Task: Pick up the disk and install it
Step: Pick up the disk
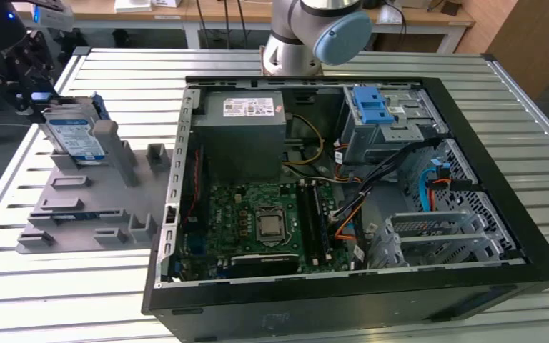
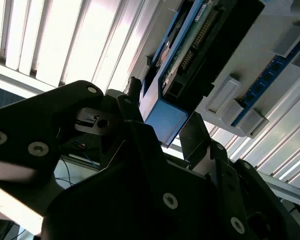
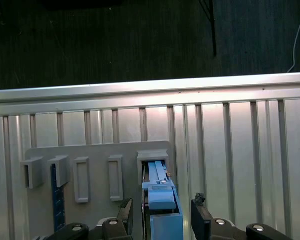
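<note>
1. Surface [image 1: 65, 300]: ribbed aluminium slats, matte silver, running across under everything.
2. Computer case [image 1: 351, 304]: black rectangular metal box lying on its side with the panel off. Its near wall is plain and dark.
3. Inside the case sits a green motherboard [image 1: 255, 221] with a square metal socket in the middle. Bundled black, orange and blue cables run toward the exterior view's right.
4. Farther into the case is a grey boxy power supply [image 1: 241, 132] with a white label. Beside it, on the exterior view's right, is a bare-metal drive cage [image 1: 394, 121] with a blue plastic latch [image 1: 372, 106].
5. Fixture [image 1: 74, 193]: flat matte grey plastic plate with raised rectangular slot blocks. It lies on the slats at the exterior view's left of the case. A thin blue board [image 3: 53, 197] stands on edge in one slot.
6. Disk [image 1: 74, 136]: flat rectangular silver-grey drive with a blue-and-white label, framed by a blue plastic carrier. It stands on edge in the fixture's far slot and leans slightly. The second wrist view shows its green circuit board underside and a smooth blue carrier end.
7. Gripper [image 3: 163, 202]: black, angular, with bolted links. It is spread apart, with one of its fingers [image 3: 200, 202] on each side of the disk's blue end. A strip of slats shows between one finger and the carrier, so nothing is clamped.
8. Arm base [image 1: 299, 43]: round grey tube with a light-blue cap, at the far edge of the surface behind the case.
9. Wooden benches [image 1: 112, 11] stand at the back.
</note>
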